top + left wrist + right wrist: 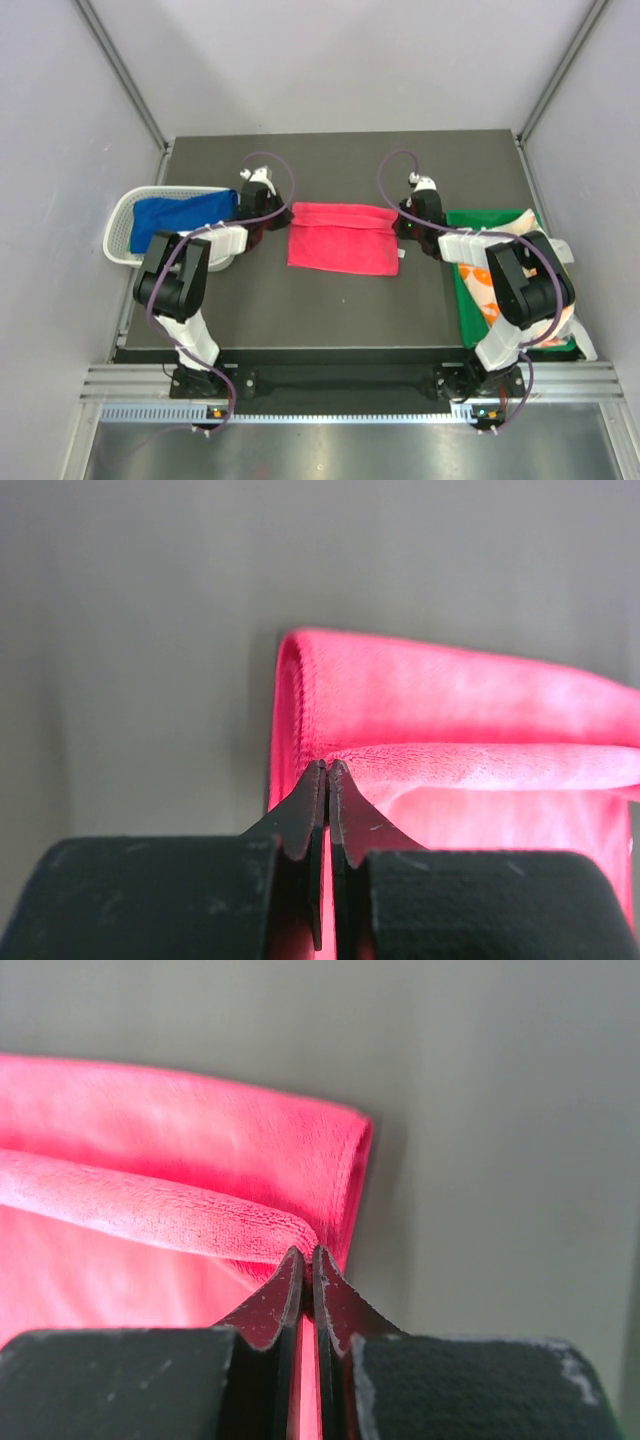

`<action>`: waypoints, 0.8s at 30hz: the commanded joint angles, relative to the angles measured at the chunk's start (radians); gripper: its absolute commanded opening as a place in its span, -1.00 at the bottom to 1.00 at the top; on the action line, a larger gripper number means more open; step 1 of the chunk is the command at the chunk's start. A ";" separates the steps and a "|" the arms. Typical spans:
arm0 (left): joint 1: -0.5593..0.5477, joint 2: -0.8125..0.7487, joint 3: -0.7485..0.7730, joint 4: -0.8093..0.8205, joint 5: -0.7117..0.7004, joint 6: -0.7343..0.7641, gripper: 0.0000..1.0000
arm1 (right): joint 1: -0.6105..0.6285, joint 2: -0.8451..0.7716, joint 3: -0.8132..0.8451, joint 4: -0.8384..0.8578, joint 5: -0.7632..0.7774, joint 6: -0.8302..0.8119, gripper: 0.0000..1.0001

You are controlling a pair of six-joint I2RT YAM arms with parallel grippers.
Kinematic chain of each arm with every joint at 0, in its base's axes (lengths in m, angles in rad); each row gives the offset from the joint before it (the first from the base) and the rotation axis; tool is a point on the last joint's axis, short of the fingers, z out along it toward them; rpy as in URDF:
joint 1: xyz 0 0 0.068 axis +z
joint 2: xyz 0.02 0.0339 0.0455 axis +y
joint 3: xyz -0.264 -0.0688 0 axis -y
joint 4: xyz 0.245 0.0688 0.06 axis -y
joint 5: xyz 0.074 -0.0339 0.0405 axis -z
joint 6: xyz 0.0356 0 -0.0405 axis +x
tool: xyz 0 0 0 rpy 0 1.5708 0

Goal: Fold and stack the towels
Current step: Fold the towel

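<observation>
Pinched-shut left gripper [327,770] holds left-end edge of pink-red towel [340,238]; right gripper [305,1256] clamps right-end edge same way; towel centred, long axis running gripper to gripper, neither arm nearer

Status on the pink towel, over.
Left gripper shut on pink towel, left corner. Right gripper shut on right corner. Basket, tray clear of it.

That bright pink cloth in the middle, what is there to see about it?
The pink-red towel looks soft and fleecy, a plain rectangle with a small white tag at its near right corner. It lies on the dark table, doubled over, a rounded fold showing in the wrist views. The left gripper and right gripper are each shut on an edge of its upper layer.
</observation>
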State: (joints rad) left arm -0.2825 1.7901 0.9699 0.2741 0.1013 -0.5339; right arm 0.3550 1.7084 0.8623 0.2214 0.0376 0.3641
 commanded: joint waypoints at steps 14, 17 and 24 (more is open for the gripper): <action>-0.010 -0.201 -0.174 0.040 0.026 0.011 -1.00 | 0.062 -0.219 -0.184 0.110 0.102 0.042 -1.00; -0.012 -0.218 -0.192 0.033 0.025 0.015 -1.00 | 0.068 -0.239 -0.204 0.108 0.100 0.045 -1.00; -0.017 -0.259 -0.240 0.033 0.018 0.008 -1.00 | 0.094 -0.276 -0.250 0.114 0.113 0.053 -1.00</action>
State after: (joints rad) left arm -0.2943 1.5795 0.7517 0.2840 0.1265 -0.5362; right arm 0.4362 1.4757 0.6285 0.2989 0.1200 0.4057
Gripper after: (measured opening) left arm 0.022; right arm 0.015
